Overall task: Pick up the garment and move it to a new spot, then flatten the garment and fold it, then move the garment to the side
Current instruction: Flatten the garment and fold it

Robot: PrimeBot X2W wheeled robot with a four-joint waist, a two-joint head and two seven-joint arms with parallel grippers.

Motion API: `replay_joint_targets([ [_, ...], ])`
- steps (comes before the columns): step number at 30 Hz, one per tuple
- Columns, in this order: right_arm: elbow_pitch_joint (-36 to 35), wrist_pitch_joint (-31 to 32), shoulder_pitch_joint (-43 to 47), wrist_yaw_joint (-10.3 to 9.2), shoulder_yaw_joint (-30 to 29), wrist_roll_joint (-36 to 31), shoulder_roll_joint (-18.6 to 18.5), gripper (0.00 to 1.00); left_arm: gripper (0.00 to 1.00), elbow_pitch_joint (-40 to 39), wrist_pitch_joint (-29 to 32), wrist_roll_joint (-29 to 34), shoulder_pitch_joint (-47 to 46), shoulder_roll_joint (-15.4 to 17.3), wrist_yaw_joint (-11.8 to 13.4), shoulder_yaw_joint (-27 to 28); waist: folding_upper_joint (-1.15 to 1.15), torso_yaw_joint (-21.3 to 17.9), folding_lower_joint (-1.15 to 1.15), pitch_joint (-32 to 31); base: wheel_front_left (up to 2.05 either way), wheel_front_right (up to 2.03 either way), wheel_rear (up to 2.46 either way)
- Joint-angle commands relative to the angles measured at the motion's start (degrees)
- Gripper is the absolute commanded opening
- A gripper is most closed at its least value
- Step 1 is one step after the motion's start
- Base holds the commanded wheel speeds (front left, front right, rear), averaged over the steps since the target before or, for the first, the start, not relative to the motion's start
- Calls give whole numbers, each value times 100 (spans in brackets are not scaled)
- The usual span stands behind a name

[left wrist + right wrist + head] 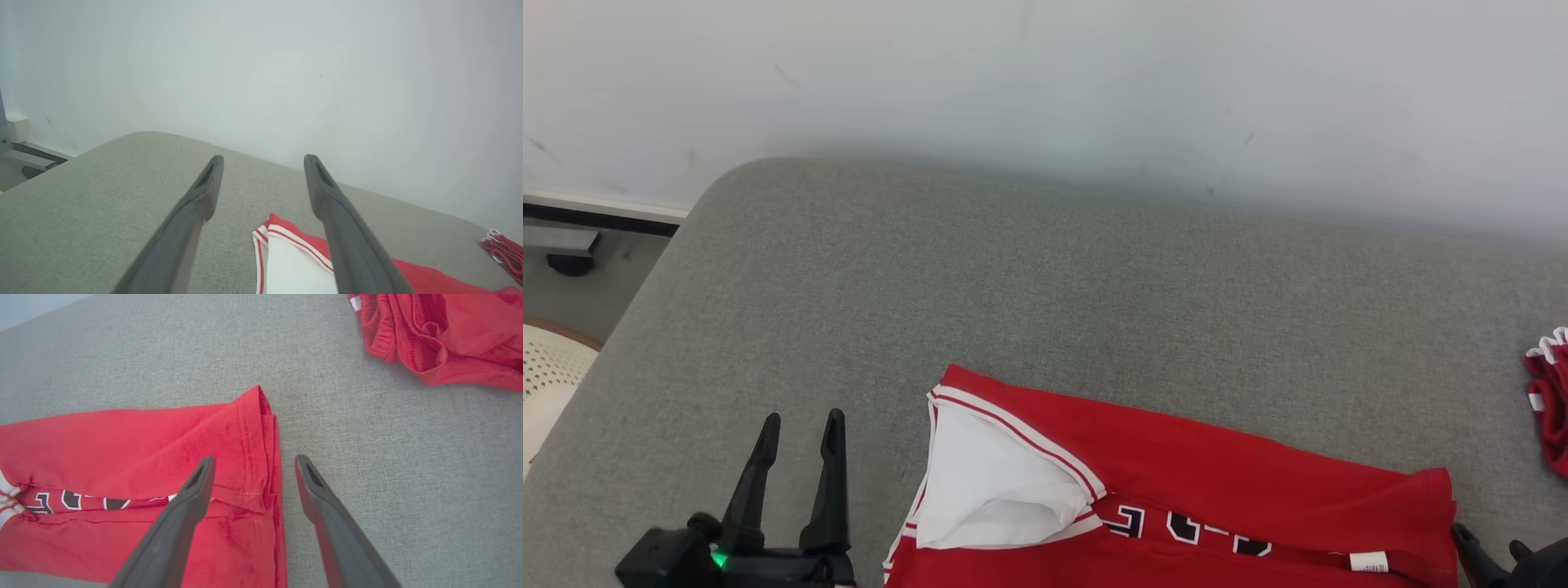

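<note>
Head view shows the red white-trimmed jersey [1258,490] partly folded on the grey fabric cushion [1013,269], with the left gripper [802,416] and right gripper [255,458] both spread and empty, so I judge more folding remains before moving it aside.

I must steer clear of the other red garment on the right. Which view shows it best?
Right wrist view: the crumpled red garment lies large at upper right, folds clear. Head and left wrist views catch just its edge at their right border.
</note>
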Motion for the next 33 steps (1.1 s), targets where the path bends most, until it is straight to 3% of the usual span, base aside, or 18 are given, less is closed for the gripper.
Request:
replay_joint_targets([
  [1, -81, -47, 7, 4, -89, -41, 139, 100, 100, -257, -11, 250, 244, -176, -105, 269, 0, 93, 0, -34, 0, 0, 0],
  [5, 146, -103, -185, 4, -85, -173, 307, 100, 100, -618, -13, 772, 455, -498, -340, 695, 0, 99, 0, -45, 0, 0, 0],
  [12, 986, -263, -404, 4, -39, -463, 325, 100, 100, -572, -14, 1047, 507, -631, -443, 601, 0, 163, 0, 60, 0, 0, 0],
  [24, 1508, -395, -480, 4, -434, -871, 326, 100, 100, -455, -15, 878, 487, -602, -431, 482, 0, 244, 0, 192, 0, 0, 0],
  [33, 2000, -321, -566, 5, -68, -614, 365, 100, 100, -378, -15, 782, 435, -611, -432, 447, 0, 122, 0, 256, 0, 0, 0],
])
